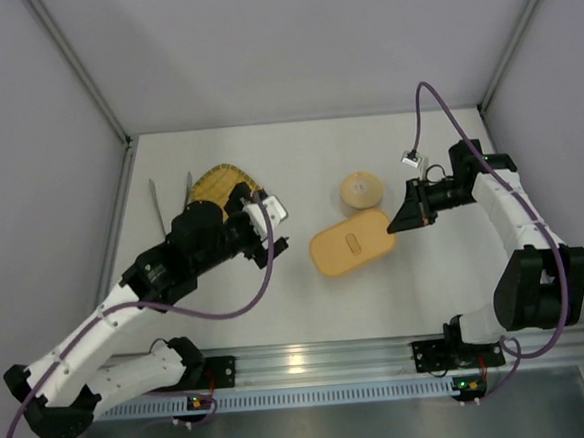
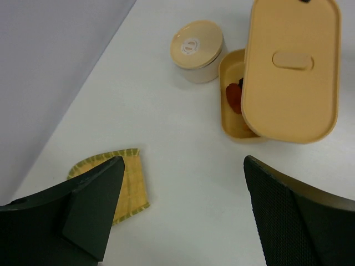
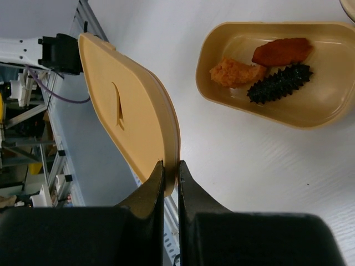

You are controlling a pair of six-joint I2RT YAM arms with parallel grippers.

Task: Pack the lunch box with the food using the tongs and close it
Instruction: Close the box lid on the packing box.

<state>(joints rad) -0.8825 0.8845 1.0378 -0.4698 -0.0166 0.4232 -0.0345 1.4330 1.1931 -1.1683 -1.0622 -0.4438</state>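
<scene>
The tan-orange lunch box [image 3: 327,111] lies open on the white table. It holds the food: an orange piece [image 3: 236,72], a red-brown piece [image 3: 282,51] and a dark spiky piece [image 3: 280,83]. My right gripper [image 3: 171,172] is shut on the rim of the matching lid [image 3: 127,105], which hangs tilted over the box and hides most of it [image 1: 349,243] from above. My left gripper [image 2: 183,166] stands open over bare table, left of the box [image 2: 233,116], with nothing between its fingers. The silver tongs [image 1: 158,206] lie at the far left, untouched.
A round container with a tan lid [image 1: 361,189] stands just behind the box. A yellow cloth [image 1: 217,184] lies under and behind my left wrist. Grey walls close in the table on both sides and at the back.
</scene>
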